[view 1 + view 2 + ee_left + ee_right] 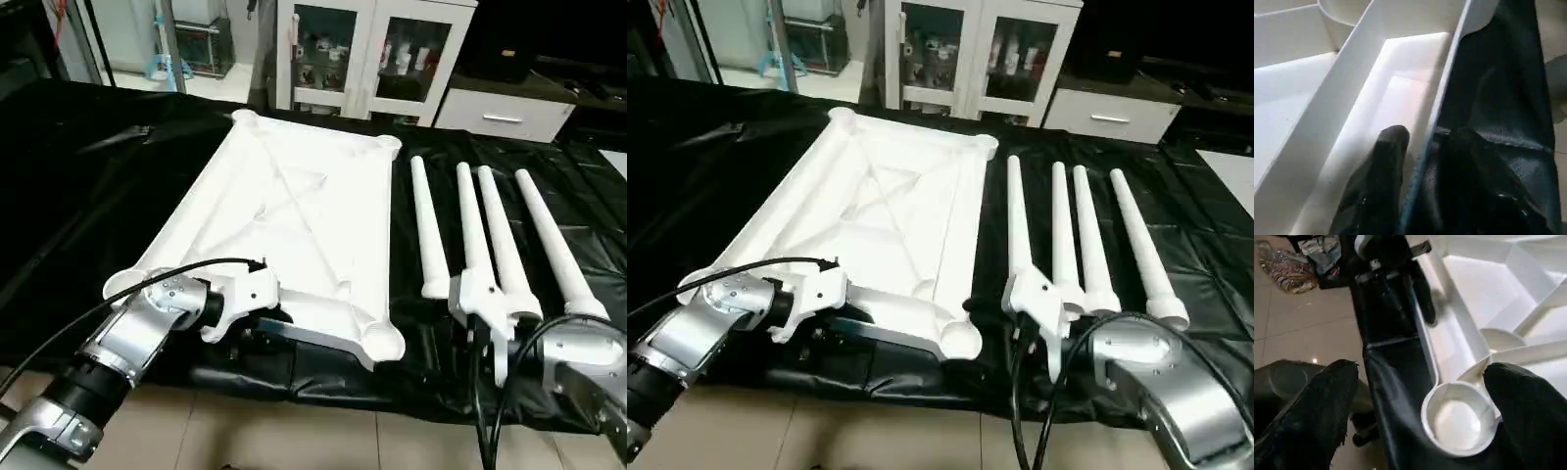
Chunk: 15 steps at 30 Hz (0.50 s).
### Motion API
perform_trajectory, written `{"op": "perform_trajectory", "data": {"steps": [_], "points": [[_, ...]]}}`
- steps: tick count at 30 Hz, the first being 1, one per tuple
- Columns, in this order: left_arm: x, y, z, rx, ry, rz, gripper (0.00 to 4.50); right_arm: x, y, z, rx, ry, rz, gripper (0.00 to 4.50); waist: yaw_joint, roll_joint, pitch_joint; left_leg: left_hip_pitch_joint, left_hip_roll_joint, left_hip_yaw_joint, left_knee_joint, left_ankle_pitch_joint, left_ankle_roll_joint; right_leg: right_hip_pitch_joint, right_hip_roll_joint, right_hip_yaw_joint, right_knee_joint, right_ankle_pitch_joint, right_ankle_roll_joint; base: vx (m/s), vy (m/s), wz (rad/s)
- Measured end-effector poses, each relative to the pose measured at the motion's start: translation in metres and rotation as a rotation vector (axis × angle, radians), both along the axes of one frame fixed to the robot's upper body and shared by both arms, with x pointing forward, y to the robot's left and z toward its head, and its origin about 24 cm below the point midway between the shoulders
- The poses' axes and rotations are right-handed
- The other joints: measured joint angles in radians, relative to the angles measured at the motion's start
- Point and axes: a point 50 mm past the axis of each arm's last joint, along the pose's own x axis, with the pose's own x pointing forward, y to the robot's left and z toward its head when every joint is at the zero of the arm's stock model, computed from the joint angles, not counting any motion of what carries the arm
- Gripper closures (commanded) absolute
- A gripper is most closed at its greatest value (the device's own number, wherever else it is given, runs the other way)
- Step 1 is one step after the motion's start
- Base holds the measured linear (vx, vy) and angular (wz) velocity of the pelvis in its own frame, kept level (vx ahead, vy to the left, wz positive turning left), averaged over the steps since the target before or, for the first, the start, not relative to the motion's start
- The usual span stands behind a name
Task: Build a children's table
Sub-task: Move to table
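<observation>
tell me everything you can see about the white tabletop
The tabletop is a white plastic rectangle lying upside down on the black-covered work table, its ribbed underside with crossing diagonal braces facing up. A round socket sits at each corner, all four vacant. Its near edge lies just short of the table's front. The left gripper straddles that near rim, one finger inside and one outside. The right gripper is open around the near right corner socket. Four legs lie beside it.

Black cover (411, 245) lies bare between tabletop (294, 196) and legs (470, 235).
</observation>
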Motion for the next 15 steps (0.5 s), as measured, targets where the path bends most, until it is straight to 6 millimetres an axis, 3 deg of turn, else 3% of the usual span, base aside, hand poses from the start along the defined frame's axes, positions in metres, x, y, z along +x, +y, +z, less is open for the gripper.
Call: {"op": "perform_trajectory", "data": {"steps": [5, 15], "points": [[0.0033, 0.0023, 0.0006, 0.01, -0.017, 0.027, 3.29, -0.0001, 0.0005, -0.0004, -0.002, 0.0, 0.001, 0.0, 0.008, 0.002, -0.001, 0.0, 0.0, 0.0, 0.0, 0.0, 0.0, 0.0, 0.0, 0.0, 0.0, 0.0, 0.0, 0.0, 0.0, 0.0], [-0.0007, 0.0078, 0.0017, 0.009, -0.003, 0.03, 3.61, -0.0003, 0.0009, -0.0012, -0.011, -0.021, -0.002, 0.0, 0.004, 0.007, -0.004, 0.0, 0.0, 0.002, -0.006, 0.0, 0.0, 0.0, 0.0, 0.0, -0.004, 0.0, 0.0, 0.0, 0.0, 0.0]]}}
